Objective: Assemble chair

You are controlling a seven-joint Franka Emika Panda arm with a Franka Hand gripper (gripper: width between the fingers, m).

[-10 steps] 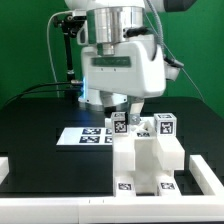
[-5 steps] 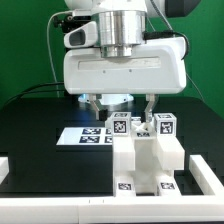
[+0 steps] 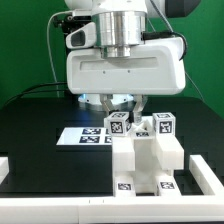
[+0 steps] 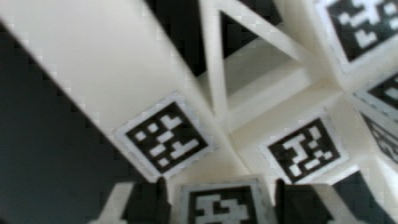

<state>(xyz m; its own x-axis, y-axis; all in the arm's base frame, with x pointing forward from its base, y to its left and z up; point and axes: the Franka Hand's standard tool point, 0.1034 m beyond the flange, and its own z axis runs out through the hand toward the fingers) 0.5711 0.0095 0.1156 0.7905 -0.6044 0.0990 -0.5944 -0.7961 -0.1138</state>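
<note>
One blocky white plastic chair assembly (image 3: 146,158), stood on the black table (image 3: 40,120) just beside the marker board (image 3: 84,136), is straddled at its tagged upright posts by the two-finger gripper (image 3: 118,104), fingers closing on one tagged block, presumably lined up for seating a part.

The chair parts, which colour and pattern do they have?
Chair parts: white, with black-and-white square tags; clearest in the exterior view.

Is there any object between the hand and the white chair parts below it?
Nothing visible stands between them. In the exterior view the hand hangs directly over the chair, right at its tagged top blocks. The marker board lies flat toward the exterior view's left, out of the way. The wrist view shows only chair parts, the gripper fingertips and the dark table.
</note>
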